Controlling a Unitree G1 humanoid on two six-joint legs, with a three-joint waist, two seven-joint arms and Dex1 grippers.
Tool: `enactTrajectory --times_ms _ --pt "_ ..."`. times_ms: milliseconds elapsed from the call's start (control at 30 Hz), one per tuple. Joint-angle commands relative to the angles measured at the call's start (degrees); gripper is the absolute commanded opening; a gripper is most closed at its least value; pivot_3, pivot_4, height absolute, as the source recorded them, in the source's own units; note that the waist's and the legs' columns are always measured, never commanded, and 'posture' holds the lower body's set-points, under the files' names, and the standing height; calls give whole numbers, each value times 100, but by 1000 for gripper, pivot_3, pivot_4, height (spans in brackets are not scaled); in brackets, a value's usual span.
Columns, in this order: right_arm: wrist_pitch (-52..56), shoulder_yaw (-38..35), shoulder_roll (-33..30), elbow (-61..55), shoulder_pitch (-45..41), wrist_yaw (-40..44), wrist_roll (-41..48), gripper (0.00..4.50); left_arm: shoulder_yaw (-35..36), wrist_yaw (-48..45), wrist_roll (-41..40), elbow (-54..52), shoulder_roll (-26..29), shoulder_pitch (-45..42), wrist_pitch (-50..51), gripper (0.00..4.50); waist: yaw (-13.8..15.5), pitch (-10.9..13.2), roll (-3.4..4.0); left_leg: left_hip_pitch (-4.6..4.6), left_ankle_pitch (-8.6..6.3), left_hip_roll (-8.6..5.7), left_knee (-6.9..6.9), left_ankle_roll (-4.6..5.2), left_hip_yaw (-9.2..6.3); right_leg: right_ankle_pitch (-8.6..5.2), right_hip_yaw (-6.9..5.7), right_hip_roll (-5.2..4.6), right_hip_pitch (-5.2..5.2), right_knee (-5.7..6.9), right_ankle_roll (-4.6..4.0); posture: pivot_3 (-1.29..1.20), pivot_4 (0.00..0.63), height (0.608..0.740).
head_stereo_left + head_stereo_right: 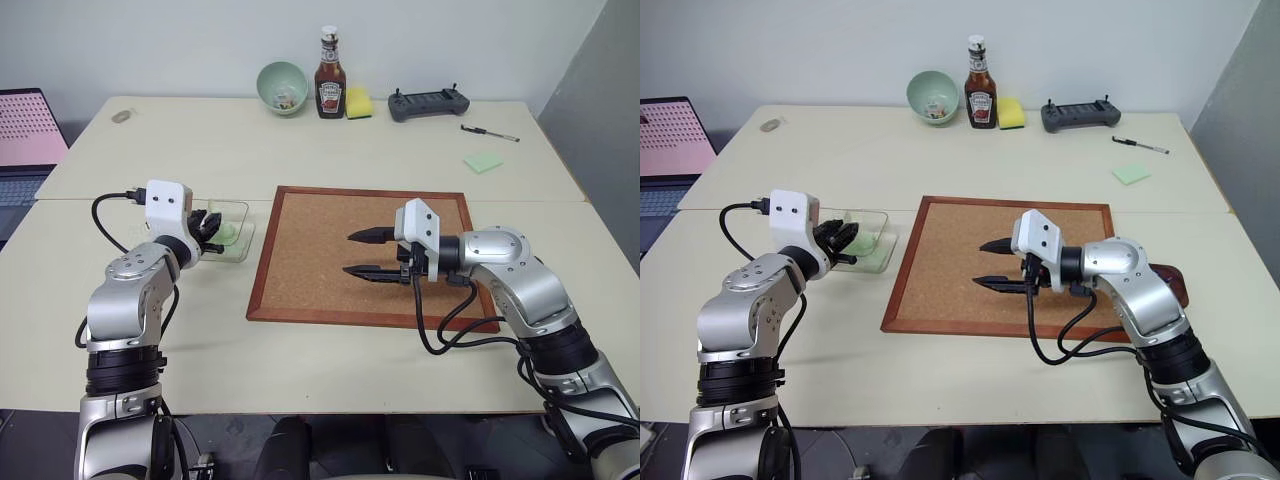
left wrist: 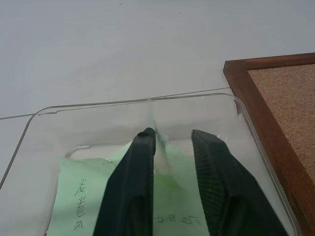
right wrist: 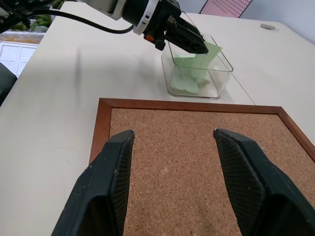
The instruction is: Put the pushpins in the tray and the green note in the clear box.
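The right gripper (image 1: 365, 254) hangs over the corkboard (image 1: 310, 250), its two fingers spread wide with nothing between them and only bare cork beneath. The board's wood frame runs just beside the clear box (image 3: 216, 81), which sits ahead of this gripper's tips.

The left gripper (image 2: 172, 140) reaches into the box, its fingers narrowly parted. A fold of the green note (image 2: 81, 196) rises between them, while other green notes lie on the box floor; whether the fingers pinch the fold cannot be told. Handwriting shows on the lower notes, in Chinese characters.

A strip of the tray (image 1: 1170, 282) peeks out behind the right arm, at the board's edge.

Far beyond both grippers stand one bowl (image 1: 282, 86), one Heinz ketchup bottle (image 1: 330, 78), one yellow sponge (image 1: 359, 102), one controller (image 1: 428, 103), one pen (image 1: 490, 133) and one green pad (image 1: 483, 162). Open desk (image 1: 200, 150) lies between the grippers and these things.
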Motion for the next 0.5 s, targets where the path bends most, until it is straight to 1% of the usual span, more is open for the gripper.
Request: enactTrajectory --times_ms 33,200,300,433,500 --pt "52 -177 10 -211 -99 -63 76 2703 69 34 -26 -377 89 -16 55 2387 0 0 0 0 0 0 0 0 0 0 0 0 0 0 0 0 150 740" --pt "105 -254 29 -186 -149 -75 131 2703 98 -12 -97 -663 109 24 131 3297 0 0 0 -2 0 0 0 0 0 0 0 0 -1 0 0 0 150 740" --pt "178 -363 29 -214 -155 -92 216 2703 103 -19 -59 -922 161 60 25 3297 0 0 0 -2 0 0 0 0 1 0 0 0 -2 0 0 0 150 740" --pt "271 -542 5 -312 -65 -143 355 2703 -4 -78 82 -1240 376 142 -44 3297 -1 0 0 -3 0 1 -1 0 1 0 0 0 -3 0 0 0 150 740" --pt "299 -644 -25 -390 38 -204 422 2703 -35 -158 22 -1413 406 157 -74 3297 0 0 0 -4 0 1 -1 0 2 0 2 0 -5 1 0 0 150 740"
